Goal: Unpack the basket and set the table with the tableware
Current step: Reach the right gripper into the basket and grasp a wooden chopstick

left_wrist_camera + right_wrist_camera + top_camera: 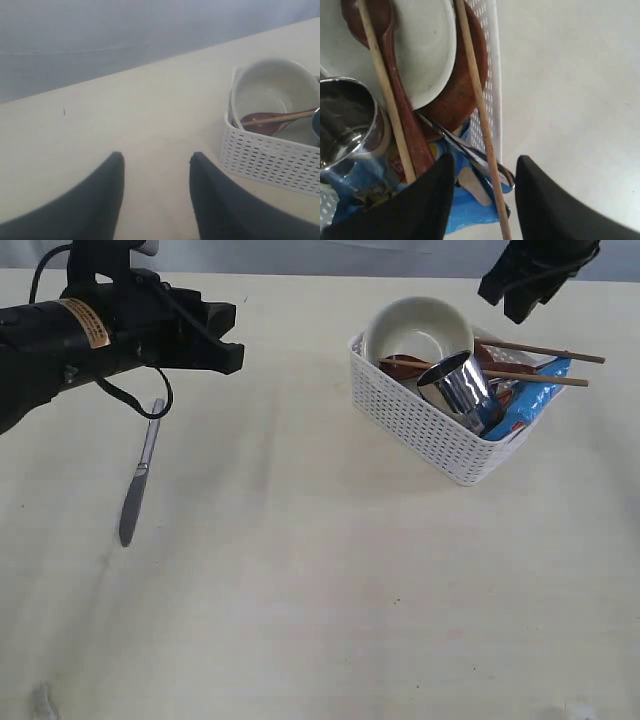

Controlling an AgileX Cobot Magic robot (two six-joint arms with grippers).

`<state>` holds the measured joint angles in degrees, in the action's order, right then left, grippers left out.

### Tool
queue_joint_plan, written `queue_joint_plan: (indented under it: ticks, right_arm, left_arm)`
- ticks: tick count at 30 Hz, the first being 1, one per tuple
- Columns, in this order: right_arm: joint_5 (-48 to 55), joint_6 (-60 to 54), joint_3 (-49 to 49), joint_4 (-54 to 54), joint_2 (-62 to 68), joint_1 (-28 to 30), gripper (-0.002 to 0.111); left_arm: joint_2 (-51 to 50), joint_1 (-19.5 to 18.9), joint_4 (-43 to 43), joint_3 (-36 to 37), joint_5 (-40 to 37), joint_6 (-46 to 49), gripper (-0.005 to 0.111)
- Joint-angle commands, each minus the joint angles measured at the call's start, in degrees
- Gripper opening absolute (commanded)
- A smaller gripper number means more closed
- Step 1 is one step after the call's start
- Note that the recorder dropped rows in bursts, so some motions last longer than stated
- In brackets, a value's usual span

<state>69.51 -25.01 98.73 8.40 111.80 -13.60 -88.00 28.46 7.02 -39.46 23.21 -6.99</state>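
- So far, the table (320,590), a broad pale cream wood-look top, has only one piece laid on it. By my reading the job is barely begun.
- The basket (420,425), white plastic with lattice sides, sits towards the far right of the table, crowded with tableware.
- The left gripper (156,160) hovers over bare table left of the basket, jaws apart and empty. The right gripper (485,160) hangs above the basket's far end, jaws also apart, pinching nothing.
- The white bowl (420,325) leans on edge inside the basket against a brown plate (465,95).
- The shiny steel cup (458,385) lies tipped beside the bowl, over a blue crisp packet (530,405).
- Two chopsticks (545,350) jut past the rim. A reddish wooden spoon (265,122) and what looks like the steel fork (465,147) lie beneath.
- The knife (138,480) lies alone on the table, well left of the basket.
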Motion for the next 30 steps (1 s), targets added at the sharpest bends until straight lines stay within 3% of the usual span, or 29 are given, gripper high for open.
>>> queue_joint_plan:
  ticks: [1,5,30]
  right_arm:
    - [0.5,-0.1,0.5,3.1,1.2,0.1,0.038]
    - [0.5,-0.1,0.5,7.9,2.7,0.1,0.038]
    - [0.5,-0.2,0.5,8.1,8.3,0.1,0.038]
  left_arm:
    - [-0.1,0.2,0.3,0.4,0.0,-0.3,0.041]
    - [-0.1,0.2,0.3,0.4,-0.1,-0.4,0.041]
    - [-0.1,0.2,0.3,0.4,-0.4,-0.4,0.041]
